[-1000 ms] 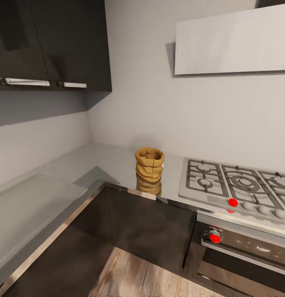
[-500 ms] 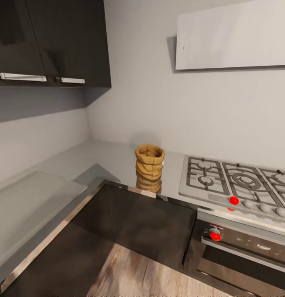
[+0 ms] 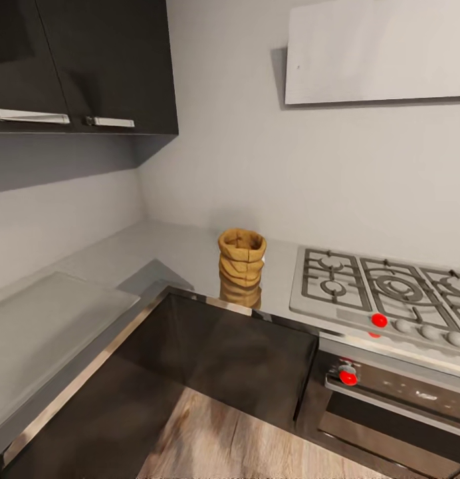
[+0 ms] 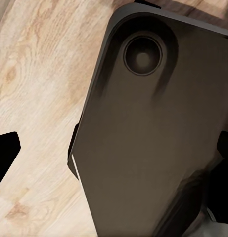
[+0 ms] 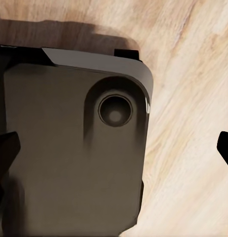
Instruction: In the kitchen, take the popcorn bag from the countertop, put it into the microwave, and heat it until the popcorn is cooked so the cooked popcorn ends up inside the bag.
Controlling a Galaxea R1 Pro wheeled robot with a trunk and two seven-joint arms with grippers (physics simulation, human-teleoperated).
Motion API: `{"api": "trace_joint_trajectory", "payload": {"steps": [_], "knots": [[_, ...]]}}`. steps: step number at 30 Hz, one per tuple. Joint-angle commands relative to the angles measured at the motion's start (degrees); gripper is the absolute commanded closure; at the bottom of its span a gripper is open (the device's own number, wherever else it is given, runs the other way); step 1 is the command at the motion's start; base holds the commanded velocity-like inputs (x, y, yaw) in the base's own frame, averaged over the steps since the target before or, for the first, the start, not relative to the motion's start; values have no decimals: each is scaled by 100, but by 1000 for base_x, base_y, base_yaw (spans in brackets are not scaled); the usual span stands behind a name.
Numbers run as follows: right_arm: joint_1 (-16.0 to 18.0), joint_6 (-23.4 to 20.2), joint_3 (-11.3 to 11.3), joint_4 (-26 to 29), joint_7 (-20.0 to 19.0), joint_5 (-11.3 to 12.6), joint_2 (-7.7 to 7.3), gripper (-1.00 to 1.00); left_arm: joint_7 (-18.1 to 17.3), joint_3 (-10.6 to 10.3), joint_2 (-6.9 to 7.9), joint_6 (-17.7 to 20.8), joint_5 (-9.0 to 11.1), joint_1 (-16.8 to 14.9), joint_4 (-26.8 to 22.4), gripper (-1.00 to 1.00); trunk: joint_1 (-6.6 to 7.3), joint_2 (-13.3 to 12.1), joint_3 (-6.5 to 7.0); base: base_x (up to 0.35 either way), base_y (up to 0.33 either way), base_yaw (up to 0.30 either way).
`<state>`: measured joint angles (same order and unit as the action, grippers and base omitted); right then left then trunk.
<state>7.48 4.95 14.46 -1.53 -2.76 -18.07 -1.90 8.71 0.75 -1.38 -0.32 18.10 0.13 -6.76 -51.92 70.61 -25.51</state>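
Popcorn bag — on countertop.

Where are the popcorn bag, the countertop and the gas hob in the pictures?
popcorn bag (image 3: 241,267): head view, on its wrinkled side.
countertop (image 3: 173,249): head view, bare grey surface left of the bag.
gas hob (image 3: 383,293): head view, on its grate.

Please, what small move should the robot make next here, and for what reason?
Probably roll the base a little closer to the popcorn bag. It stands upright on the countertop beside the gas hob, with no arm near it in the head view, while both wrist cameras look down at the robot's base over the wooden floor.
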Motion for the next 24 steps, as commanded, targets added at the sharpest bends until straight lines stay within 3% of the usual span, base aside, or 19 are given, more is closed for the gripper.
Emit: {"api": "trace_joint_trajectory", "payload": {"steps": [1, 24], "knots": [[7, 32, 49, -18, -14, -38, -4, -100, 17, 5, -2, -3, 30, 3, -9, -100, 0, 3, -14, 0, 0, 0], [6, 32, 49, -14, -7, -38, -12, -100, -35, 0, 2, -3, 27, 1, -154, -100, 0, 3, -226, 0, 0, 0]]}}
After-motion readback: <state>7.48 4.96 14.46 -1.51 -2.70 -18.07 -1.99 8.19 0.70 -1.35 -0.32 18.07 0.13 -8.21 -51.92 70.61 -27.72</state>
